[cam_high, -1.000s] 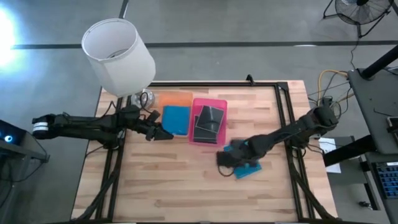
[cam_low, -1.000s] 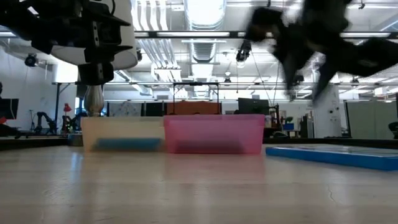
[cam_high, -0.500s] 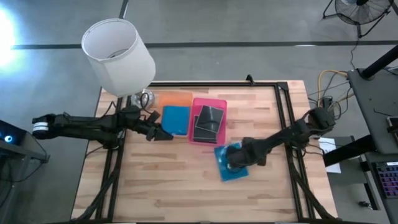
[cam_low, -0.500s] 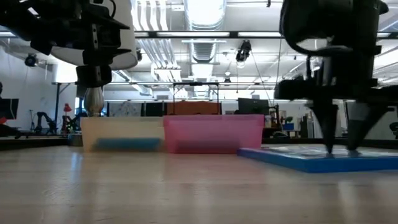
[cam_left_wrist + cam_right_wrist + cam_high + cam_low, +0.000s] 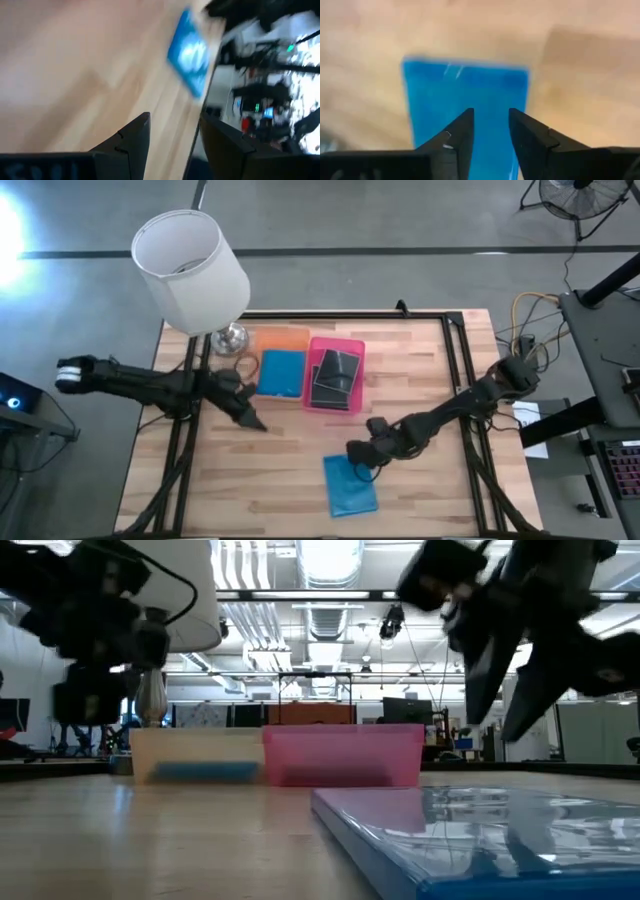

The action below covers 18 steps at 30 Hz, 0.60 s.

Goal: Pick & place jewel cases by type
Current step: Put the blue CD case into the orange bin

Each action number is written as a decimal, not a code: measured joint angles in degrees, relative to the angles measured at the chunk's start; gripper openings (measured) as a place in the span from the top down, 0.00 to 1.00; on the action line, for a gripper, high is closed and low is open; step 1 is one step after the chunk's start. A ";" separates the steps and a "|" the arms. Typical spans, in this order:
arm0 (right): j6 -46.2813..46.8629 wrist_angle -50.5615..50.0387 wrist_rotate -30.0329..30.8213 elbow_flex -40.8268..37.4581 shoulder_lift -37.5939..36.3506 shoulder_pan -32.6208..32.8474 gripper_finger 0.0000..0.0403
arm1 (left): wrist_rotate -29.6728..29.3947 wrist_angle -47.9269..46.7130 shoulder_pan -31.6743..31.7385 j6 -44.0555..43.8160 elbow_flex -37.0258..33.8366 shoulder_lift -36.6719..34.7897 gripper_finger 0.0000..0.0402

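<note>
On the table: one flat, oblong, bright blue plastic jewel case (image 5: 351,486) lies alone near the front edge of the light wooden table (image 5: 250,480), well apart from both trays.

Why it lies there: my guess is it waits to be sorted, as nothing holds it.

Right claw: the right claw (image 5: 360,452) hangs just behind the blue case, at its far edge. The right wrist view shows its two dark fingers (image 5: 452,137) a little apart, with the blue case (image 5: 465,95) under them and nothing between them. It holds nothing.

Why it is there: I think it is lined up to come down on the case and grab it.

Left claw: the left claw (image 5: 250,418) is over bare wood, near the front of the trays. Its fingers (image 5: 131,137) are apart and hold nothing. It points across the table at the blue case (image 5: 189,60). It is moving quickly toward the front, maybe to help.

Orange see-through plastic tray (image 5: 280,336): it holds a blue jewel case (image 5: 281,372), so blue ones seem to go here.

Pink see-through plastic tray (image 5: 338,342): it holds dark grey jewel cases (image 5: 334,376), so dark ones seem to go here.

Where the loose case should go: likely the orange tray, as it matches the blue one.

White lamp shade (image 5: 190,270): it stands at the back left corner, out of the way.
</note>
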 joint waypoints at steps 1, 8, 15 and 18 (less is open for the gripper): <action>-1.73 0.80 -1.35 -0.13 -0.45 0.06 0.71 | -0.32 0.22 -2.32 -1.98 -0.66 0.35 0.62; -7.90 4.17 -10.19 -4.15 -1.23 5.05 0.50 | -29.41 21.85 -30.16 -22.40 -2.27 11.85 0.62; -11.43 17.14 -7.74 -12.87 -2.56 8.89 0.34 | -40.67 25.70 -36.53 -31.58 10.57 34.36 0.62; -9.80 22.72 -5.46 -16.34 -2.85 11.21 0.31 | -37.44 22.55 -36.20 -31.12 19.83 43.39 0.62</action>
